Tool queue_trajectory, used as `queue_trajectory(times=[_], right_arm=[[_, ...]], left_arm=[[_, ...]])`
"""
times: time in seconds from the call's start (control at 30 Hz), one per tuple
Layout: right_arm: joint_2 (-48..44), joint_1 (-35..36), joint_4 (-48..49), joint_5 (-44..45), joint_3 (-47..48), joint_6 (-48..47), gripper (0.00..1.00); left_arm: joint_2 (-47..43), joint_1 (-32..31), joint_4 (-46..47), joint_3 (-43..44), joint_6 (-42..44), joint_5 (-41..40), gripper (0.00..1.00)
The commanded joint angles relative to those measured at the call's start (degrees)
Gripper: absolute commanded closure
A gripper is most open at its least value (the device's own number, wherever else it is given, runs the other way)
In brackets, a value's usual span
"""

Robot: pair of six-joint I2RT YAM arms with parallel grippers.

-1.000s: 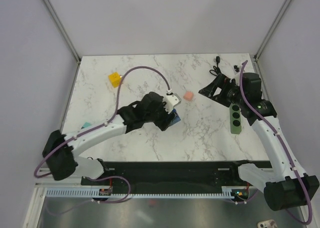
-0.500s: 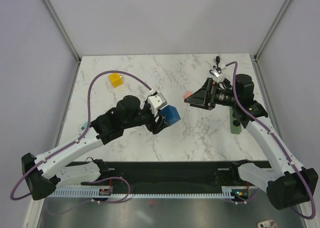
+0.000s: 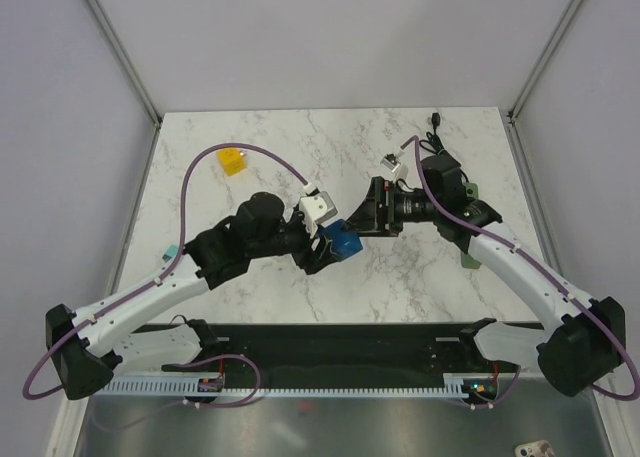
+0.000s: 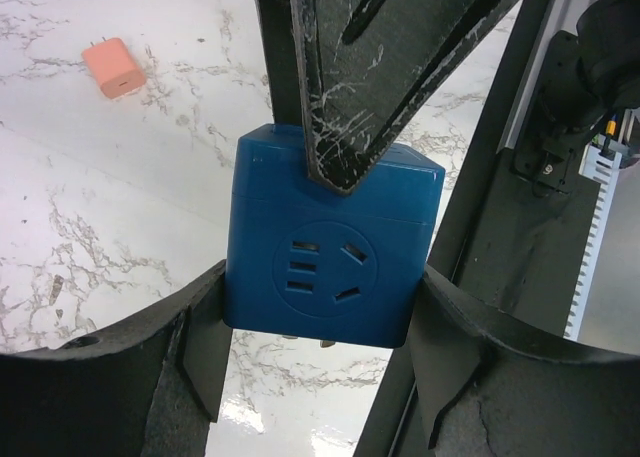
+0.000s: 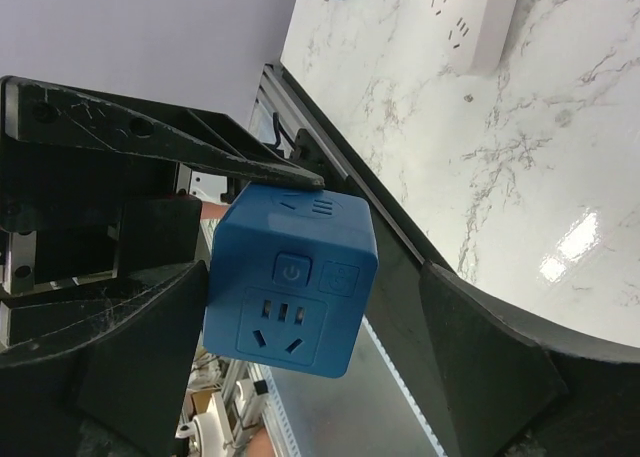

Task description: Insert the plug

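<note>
Top external view: right gripper (image 3: 362, 217) swung in from power strip (image 3: 470, 257) side over last second. Jaws now gaping wide either side of blue plug cube (image 3: 347, 245), not closed on it. Left gripper (image 3: 338, 241) clamped on cube, mid-air between arms, well apart from strip. Looks like handover coming, insertion not started imo.

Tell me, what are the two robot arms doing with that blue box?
The left gripper is holding a blue socket cube up above the marble table. The right gripper is wide open, with its fingers on either side of the cube but not squeezing it. It may be about to take it. A small pink adapter lies on the table, not plugged in.
</note>
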Motion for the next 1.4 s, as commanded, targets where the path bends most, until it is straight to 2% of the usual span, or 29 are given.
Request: queue_trajectory(times=[0.0, 0.23, 0.37, 0.5, 0.57, 0.63, 0.73, 0.8, 0.93, 1.0, 1.03, 1.07, 1.1, 1.13, 1.17, 1.33, 1.37], right_arm=[[0.5, 1.2, -0.2, 1.2, 1.1, -2.8, 0.07], [1.1, 3.2, 2.2, -0.1, -0.8, -1.6, 0.12], [1.1, 3.9, 3.3, -0.2, -2.0, -0.6, 0.24], [0.7, 4.4, 4.5, -1.0, -2.3, -0.1, 0.26], [0.7, 4.4, 4.5, -2.1, -2.2, 0.2, 0.29], [1.1, 4.3, 4.3, -2.8, -2.3, 0.5, 0.29], [1.0, 5.0, 3.4, -2.6, -3.2, 1.5, 0.18], [0.5, 5.1, 3.4, -2.3, -4.6, 2.6, 0.18], [0.6, 5.3, 3.5, -1.9, -5.6, 3.4, 0.27], [0.8, 5.5, 3.6, -1.0, -5.9, 3.0, 0.37], [0.5, 5.6, 3.7, -0.4, -6.1, 2.8, 0.53], [0.5, 5.5, 4.5, -0.2, -6.5, 2.8, 0.62], [0.4, 5.5, 5.1, 0.1, -6.6, 2.9, 0.72], [0.4, 5.5, 5.7, 0.4, -6.9, 3.2, 0.96], [0.2, 5.5, 6.2, 0.9, -7.0, 3.3, 1.0], [-1.5, 4.3, 5.8, 7.5, -6.8, -0.6, 1.0], [-1.6, 2.1, 4.9, 8.3, -7.1, -2.1, 1.0]], left_arm=[[-0.8, -0.3, 4.4, 0.3, -1.4, 2.6, 0.98], [-0.3, -0.3, 4.5, 0.6, -1.4, 3.3, 0.98], [-0.6, -0.3, 4.5, 0.3, -1.4, 3.2, 0.98], [-1.0, -0.3, 4.6, 0.3, -1.5, 1.2, 0.88], [-1.2, -0.2, 4.6, -0.1, -1.4, 0.0, 0.87], [-1.2, -0.3, 4.6, -0.3, -1.4, -0.9, 0.88], [-0.9, -0.3, 4.7, -0.3, -1.4, -1.2, 0.92], [-0.5, -0.2, 4.6, -0.3, -1.3, -1.6, 0.96], [0.0, -0.3, 4.3, -0.4, -1.2, -1.2, 0.98], [0.3, -0.3, 4.0, -0.6, -0.9, -0.7, 0.97], [0.9, -0.3, 4.0, -0.7, -1.0, -0.8, 0.94], [1.3, -0.2, 3.9, -0.5, -1.2, -1.6, 0.71], [1.8, -0.3, 3.0, -0.4, -1.4, -3.0, 0.55], [3.2, -0.2, 2.3, 0.8, -3.8, -5.9, 0.47], [3.4, -0.3, 1.4, 1.2, -4.2, -6.8, 0.33], [1.2, -0.3, 1.6, 1.4, -6.2, -9.1, 0.27], [-0.4, -0.3, 1.9, 1.1, -6.6, -10.1, 0.17]])
